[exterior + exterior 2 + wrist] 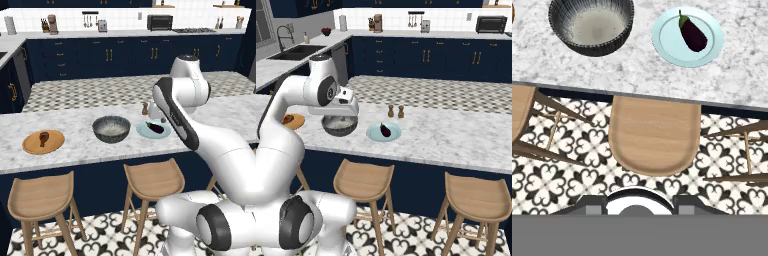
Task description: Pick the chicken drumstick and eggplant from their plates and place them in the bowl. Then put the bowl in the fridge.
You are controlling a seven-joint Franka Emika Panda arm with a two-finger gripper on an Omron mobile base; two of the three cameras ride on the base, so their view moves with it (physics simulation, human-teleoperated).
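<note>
While the gripper's state cannot be told, the bowl (111,129) sits on the marble counter (75,145); left of the bowl the drumstick (44,138) lies on the wooden plate (43,142), right of it the eggplant (155,128) on the blue plate (153,129).

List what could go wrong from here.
The eggplant is glossy and rounded, so it may slip from a pinch or roll off its pale blue plate.
The shakers stand close behind that plate; a reach past it could tip them.
The drumstick lies far to the side, beyond the bowl, so that reach may brush the bowl.
</note>
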